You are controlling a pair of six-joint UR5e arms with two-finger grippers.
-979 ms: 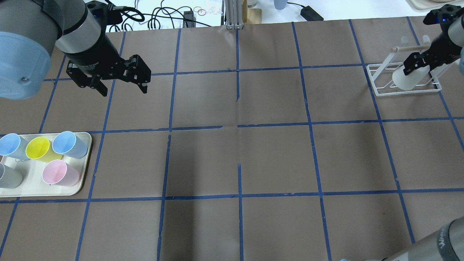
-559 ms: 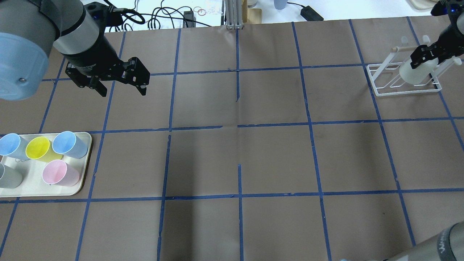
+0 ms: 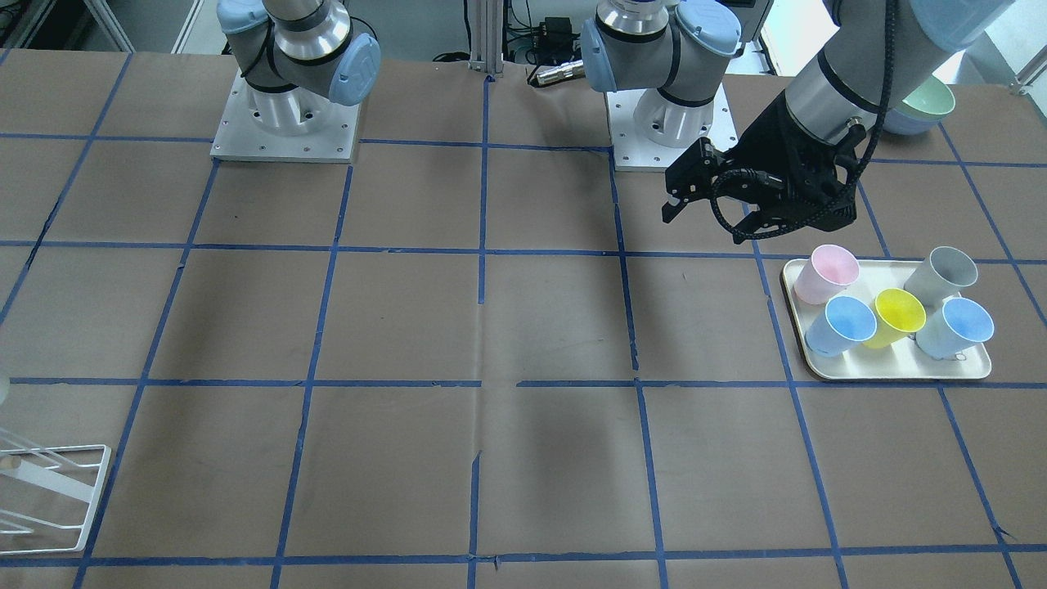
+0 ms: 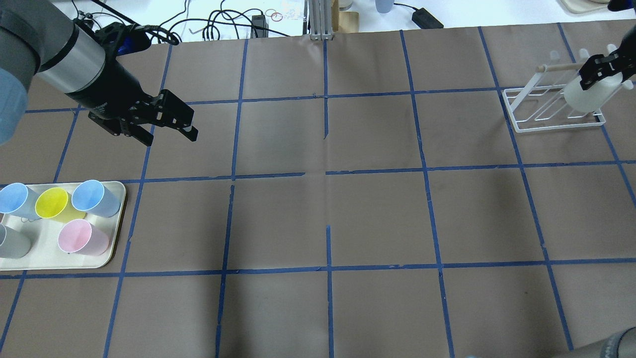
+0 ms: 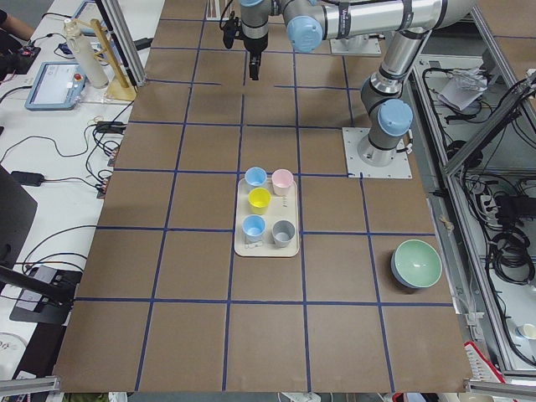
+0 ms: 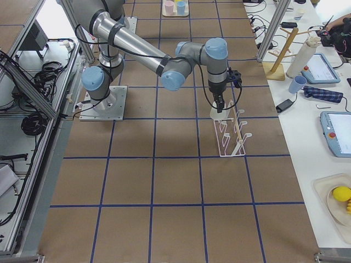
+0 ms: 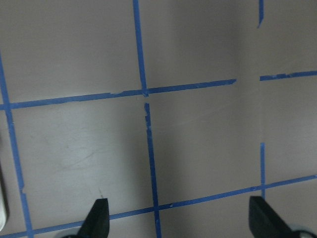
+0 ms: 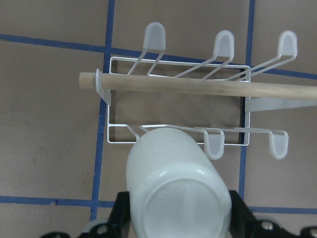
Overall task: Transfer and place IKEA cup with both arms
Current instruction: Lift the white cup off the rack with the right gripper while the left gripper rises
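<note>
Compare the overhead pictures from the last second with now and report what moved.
The right end effector, still shut on the white cup, carried it toward the overhead view's right and slightly farther from the robot, over the rack's right end. The open left end effector drew a little nearer the robot. Nothing was let go. The rack, the tray and its coloured cups stayed put.
</note>
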